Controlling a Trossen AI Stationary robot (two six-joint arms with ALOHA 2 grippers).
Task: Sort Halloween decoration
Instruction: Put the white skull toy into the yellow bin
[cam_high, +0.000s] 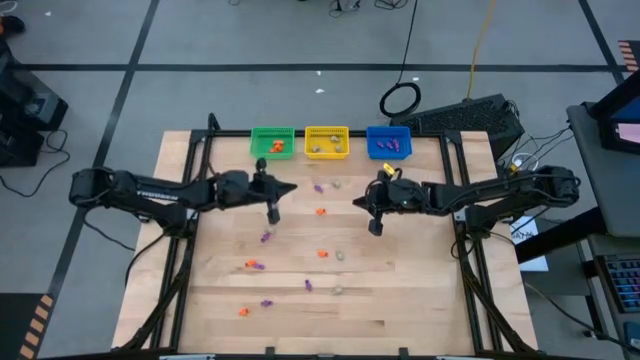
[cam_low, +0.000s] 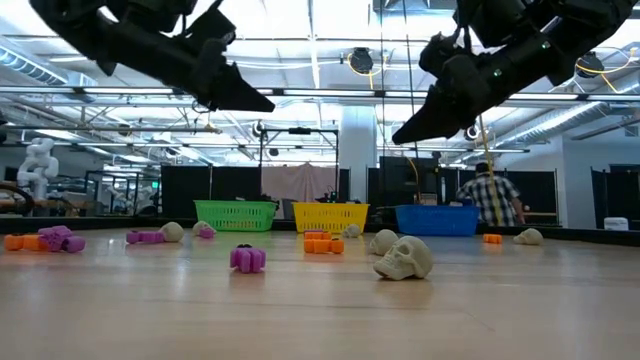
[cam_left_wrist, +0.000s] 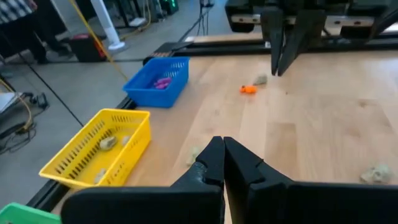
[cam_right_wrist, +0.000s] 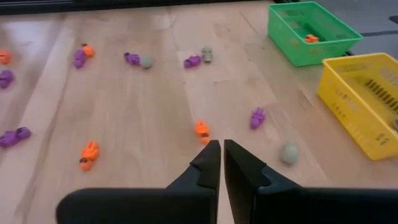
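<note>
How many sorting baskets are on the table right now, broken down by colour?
green basket: 1
yellow basket: 1
blue basket: 1
Total: 3

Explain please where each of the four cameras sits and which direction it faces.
High: above, straight down on the table; both arms.
Low: table height, level toward the three baskets; both arms overhead.
Left wrist: on the left arm, over the shut left gripper toward the yellow basket and blue basket.
Right wrist: over the shut right gripper toward scattered trinkets and the green basket.
Shared: both wrist views show the yellow basket.
</note>
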